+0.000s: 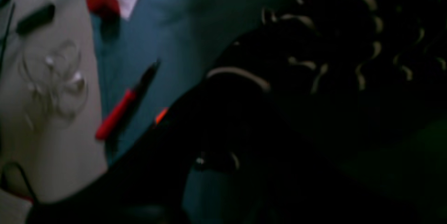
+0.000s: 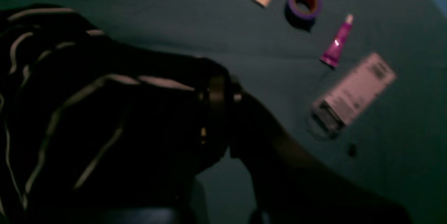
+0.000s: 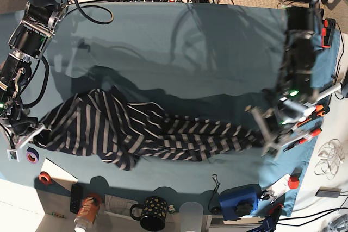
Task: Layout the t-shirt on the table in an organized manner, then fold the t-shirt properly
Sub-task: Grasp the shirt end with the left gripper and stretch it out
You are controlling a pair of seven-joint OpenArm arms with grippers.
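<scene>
Base cam overhead; wrist cams close, sharing t-shirt.

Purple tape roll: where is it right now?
In the base view the purple tape roll lies at the table's left near edge, beside the right pincer and the t-shirt's left end; the right wrist view shows it near a pink tube.

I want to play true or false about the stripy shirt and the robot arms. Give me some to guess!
1. The dark navy fabric t-shirt with thin white stripes lies flat and neatly spread. False: it is bunched and stretched into a long wrinkled band.
2. The t-shirt rests on the table covered with teal-blue cloth. True.
3. The right gripper is shut on the t-shirt's edge. True.
4. A purple roll of tape lies on top of the t-shirt. False: it sits on the cloth, apart from it.
5. A red and black marker pen lies on the cloth beside the t-shirt. True.
</scene>
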